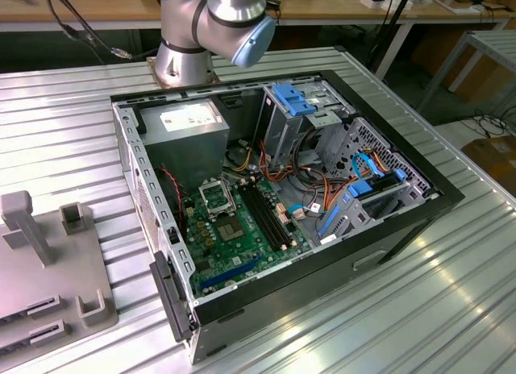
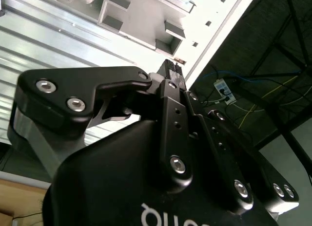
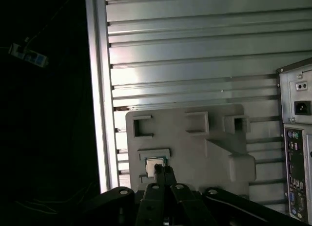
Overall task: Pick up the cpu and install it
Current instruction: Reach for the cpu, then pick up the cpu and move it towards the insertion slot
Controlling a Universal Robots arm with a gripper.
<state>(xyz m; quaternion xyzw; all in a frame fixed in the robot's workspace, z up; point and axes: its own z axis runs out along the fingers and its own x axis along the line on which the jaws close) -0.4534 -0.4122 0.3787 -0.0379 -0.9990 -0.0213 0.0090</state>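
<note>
step: we judge this the approach to the pick; nothing is lifted yet.
cpu (image 3: 154, 163): lies flat in a shallow pocket of the grey fixture (image 3: 195, 153), near the fixture's edge; a small, thin, pale silvery square.
gripper (image 3: 164, 171): clear of the fixture, tips pointing at that pocket; jaws together, empty.
pick calls for: we reckon jaws parted and squared to the chip's edges.
socket (image 1: 216, 198): well apart from the fixture.

Glossy ribbed metal table (image 1: 451, 309), matt plastic fixture (image 3: 195, 153), matt black hand (image 3: 164, 173).
</note>
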